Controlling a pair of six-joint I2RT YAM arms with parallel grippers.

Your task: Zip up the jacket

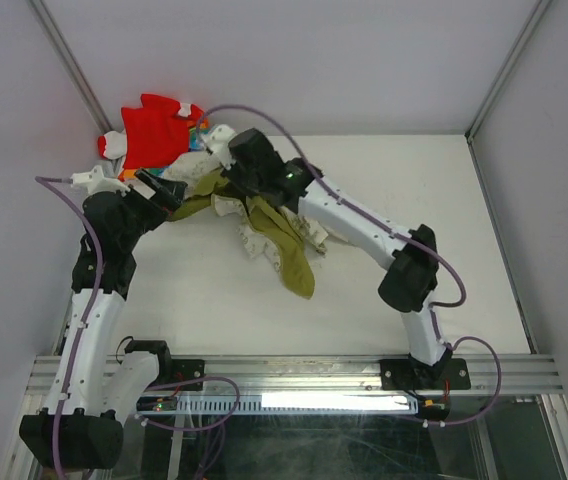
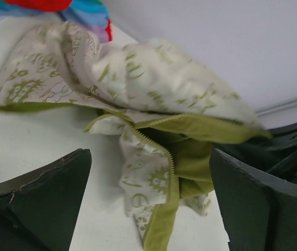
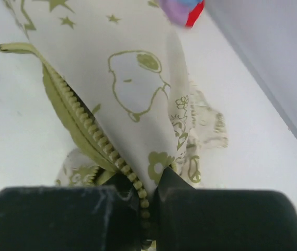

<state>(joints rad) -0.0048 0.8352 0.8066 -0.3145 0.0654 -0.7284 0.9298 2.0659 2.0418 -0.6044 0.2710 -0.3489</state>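
Note:
The cream jacket [image 1: 264, 225] with olive motifs lies crumpled at the table's middle back, its olive lining hanging toward the front. My right gripper [image 1: 226, 165] is shut on the jacket's zipper edge [image 3: 112, 151], the olive teeth running between its fingers [image 3: 201, 219]. My left gripper [image 1: 169, 190] is open just left of the jacket; in the left wrist view the jacket [image 2: 153, 89] and its zipper strip [image 2: 161, 151] lie ahead between the spread fingers [image 2: 44, 193], untouched.
A red and rainbow-coloured garment [image 1: 159, 130] lies at the back left corner, beside both grippers; it also shows in the left wrist view [image 2: 59, 8]. White enclosure walls stand close behind. The metal rail [image 1: 294, 375] runs along the near edge.

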